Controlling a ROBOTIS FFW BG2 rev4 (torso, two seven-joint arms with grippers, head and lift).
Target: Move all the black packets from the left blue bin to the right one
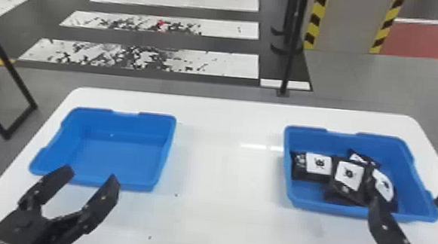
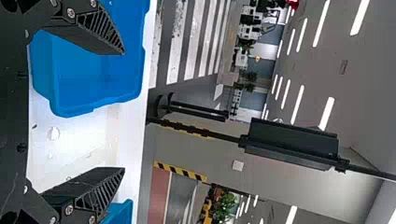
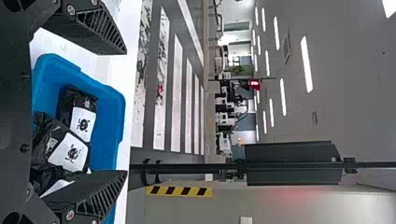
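Note:
The left blue bin [image 1: 112,163] has bare walls and floor, with my left gripper [image 1: 90,176] open at its near edge, nothing between the fingers. Several black packets [image 1: 347,176] with white labels lie heaped in the right blue bin [image 1: 417,186]. My right gripper [image 1: 406,202] stands open by that bin's near right side. In the left wrist view the left gripper [image 2: 123,111] is spread apart beside the left bin [image 2: 98,79]. In the right wrist view the right gripper [image 3: 126,112] is likewise spread, near black packets [image 3: 70,144] inside the right bin [image 3: 109,102].
Both bins stand on a white table [image 1: 224,177], with bare tabletop between them. Beyond the far edge are a thin black post [image 1: 291,54] and a pillar with yellow-black stripes [image 1: 352,21]. A black metal frame [image 1: 21,121] stands on the floor at the left.

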